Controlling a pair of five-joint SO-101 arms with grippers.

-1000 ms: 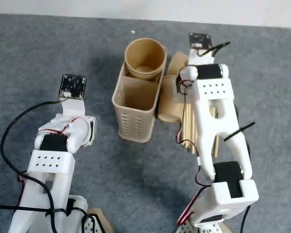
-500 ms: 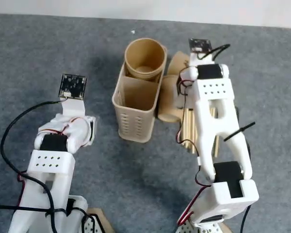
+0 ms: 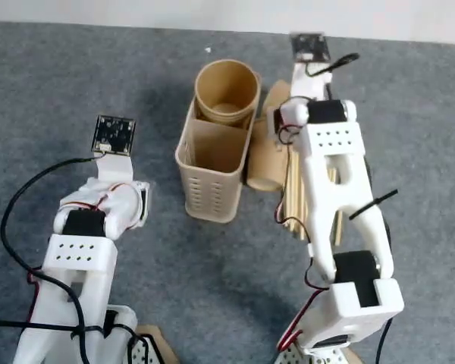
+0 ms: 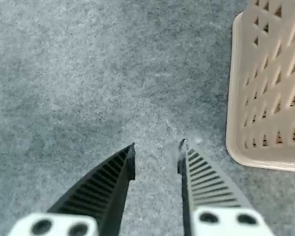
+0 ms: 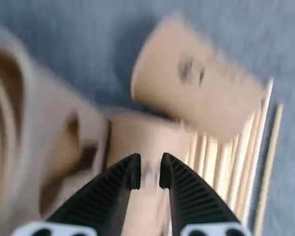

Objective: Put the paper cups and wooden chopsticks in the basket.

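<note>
High view: basket point(image 3: 212, 171) upright on grey carpet point(image 3: 98, 76), one cup point(image 3: 227, 89) standing in its far end. More cups point(image 3: 264, 163) lying just beside it, chopsticks point(image 3: 294, 208) alongside, under the right arm point(image 3: 330, 174).

Left wrist view: left gripper point(image 4: 156, 147) above bare carpet, fingers slightly apart, holding nothing, basket point(image 4: 268, 88) near.

Right wrist view: right gripper point(image 5: 148, 172) above a lying cup point(image 5: 137, 142), fingers narrowly apart, gripping nothing, chopsticks point(image 5: 226, 167) beside.
</note>
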